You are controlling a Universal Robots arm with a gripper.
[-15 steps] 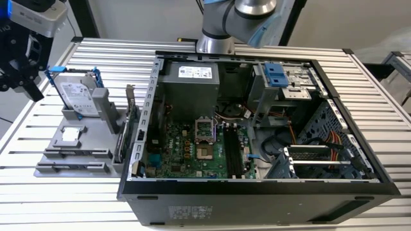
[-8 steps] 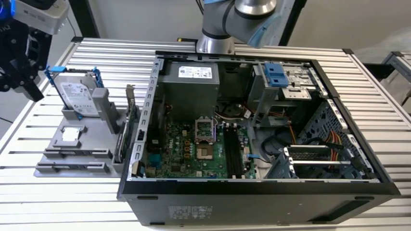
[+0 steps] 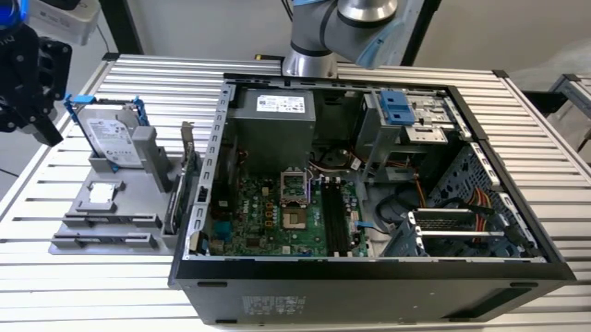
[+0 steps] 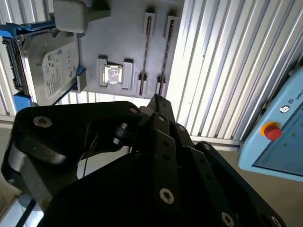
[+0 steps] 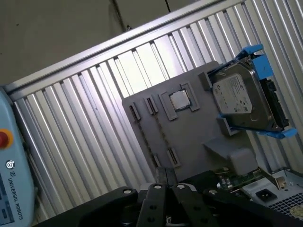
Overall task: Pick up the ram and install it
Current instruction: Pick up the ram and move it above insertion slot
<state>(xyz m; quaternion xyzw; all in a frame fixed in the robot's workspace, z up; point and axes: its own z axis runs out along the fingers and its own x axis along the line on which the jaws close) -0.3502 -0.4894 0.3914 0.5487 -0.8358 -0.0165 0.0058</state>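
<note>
**newbie_q:** How far along is the ram job?

**benchrat:** Barely begun, I'd say. In the exterior view the black linkage claw [image 3: 41, 114] hangs off the ribbed aluminium table [image 3: 166, 76] with nothing in it that I can see. It's near the boxy silver hard drive in blue plastic rails [image 3: 113, 138], which stands at one end of a grey moulded plastic parts tray [image 3: 143, 204]. The open black sheet-metal tower case [image 3: 369, 283] and its green motherboard [image 3: 268, 214] sit beyond the tray from the claw, well apart from it. I can't tell if any stick is seated in the board's long dark slots.

**newbie_q:** And the stick itself?

**benchrat:** In the second wrist view the tray lies ahead of the claw [image 4: 158, 101], with a shiny square processor chip [image 4: 113, 74] next to two narrow clip holders. In the first wrist view a thin dark strip stands on edge in the holder nearer the chip. I take that for the ram [image 5: 162, 134], the long flat greenish memory stick, though edge-on I'm not certain. It's ahead of the claw [image 5: 164, 177], untouched, so pickup and install are both left.

**newbie_q:** Claw apart or together?

**benchrat:** Together.
</note>
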